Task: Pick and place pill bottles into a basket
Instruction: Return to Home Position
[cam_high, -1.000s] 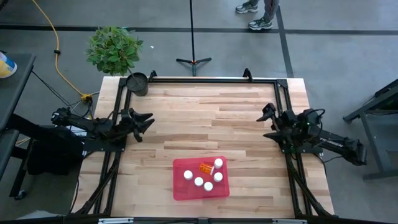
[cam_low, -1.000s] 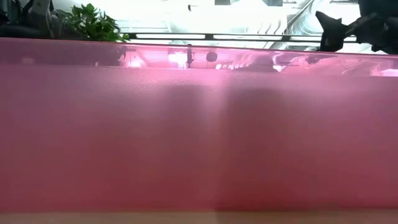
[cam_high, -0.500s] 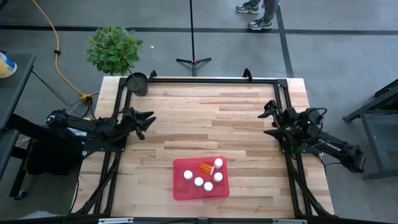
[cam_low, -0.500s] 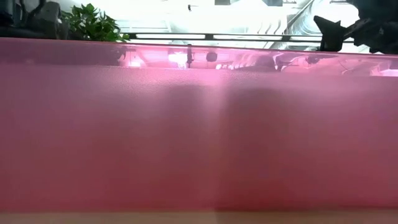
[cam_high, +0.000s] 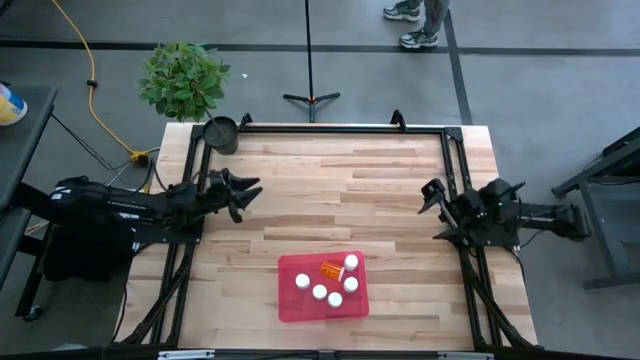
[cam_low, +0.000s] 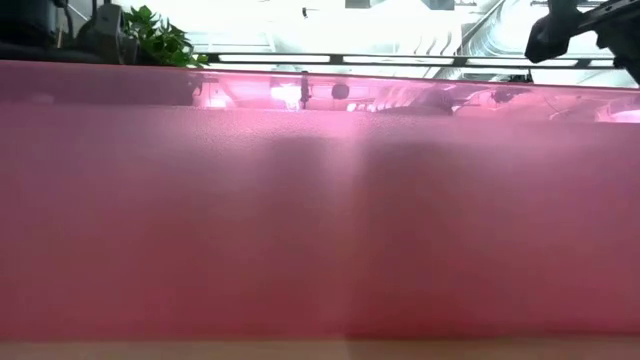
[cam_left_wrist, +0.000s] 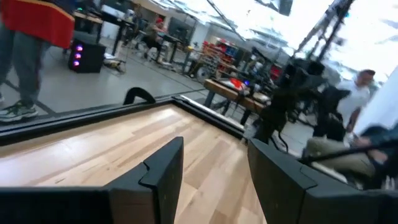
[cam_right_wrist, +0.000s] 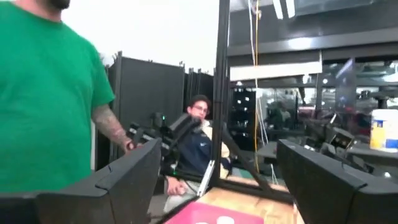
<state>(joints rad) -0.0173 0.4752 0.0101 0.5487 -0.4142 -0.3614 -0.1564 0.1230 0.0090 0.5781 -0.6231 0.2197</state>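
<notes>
The basket, a flat red tray (cam_high: 290, 306), lies on the table near its front edge, about midway across. Its wall (cam_low: 320, 220) fills the low view. Several pill bottles stand in it on their bases: white ones (cam_high: 319, 292) and an orange one (cam_high: 330, 269) lying on its side. My left gripper (cam_high: 245, 190) hovers over the table's left side, open and holding nothing (cam_left_wrist: 214, 174). My right gripper (cam_high: 432, 210) hovers at the right side, open and holding nothing (cam_right_wrist: 217, 180). Both are well clear of the tray.
A small black pot (cam_high: 221, 132) stands at the far left corner, with a plant (cam_high: 183, 78) growing in it. Black frame rails (cam_high: 340, 128) run along the table's far and side edges. A person's feet (cam_high: 415, 25) show beyond the far edge.
My left arm has swung about its base and stretched out, carrying its gripper a little toward the table's far edge and middle. My right arm has swung too, and its gripper now faces the table's left edge and sits slightly nearer the front. The tray and bottles have not moved.
</notes>
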